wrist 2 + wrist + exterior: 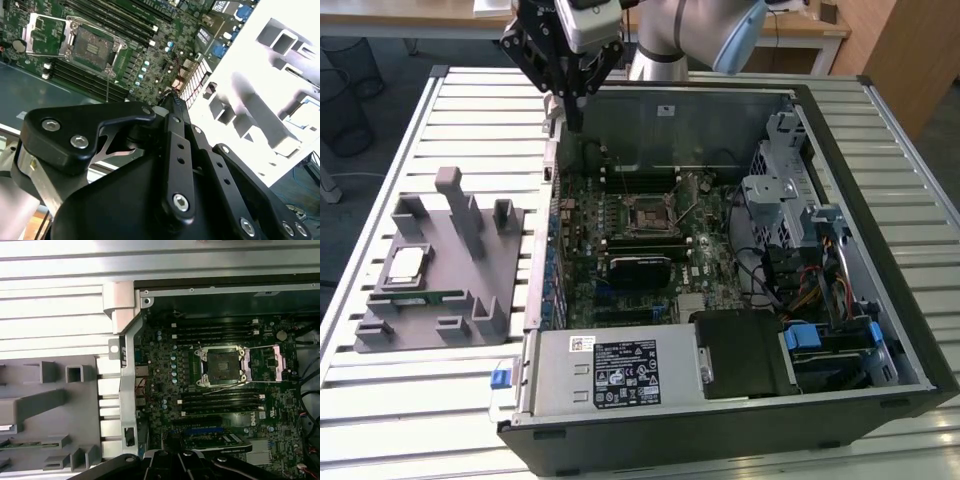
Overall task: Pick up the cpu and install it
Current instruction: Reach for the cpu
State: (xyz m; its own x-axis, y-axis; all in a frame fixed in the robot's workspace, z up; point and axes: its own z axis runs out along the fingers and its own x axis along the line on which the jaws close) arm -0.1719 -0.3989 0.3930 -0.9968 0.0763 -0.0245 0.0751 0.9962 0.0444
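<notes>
On the grey fixture [470, 240] at the exterior view's left, the cpu [405, 263] lies flat, and we judge it leftward and nearer the camera from our fingers [570, 95], which hang pinched together, empty, over the computer case's [720, 420] far corner.

Counter [470, 105]: slatted metal | grey fixture [460, 262]: exterior view's left | open computer case [720, 428]: just beside fixture, exterior view's right
</notes>
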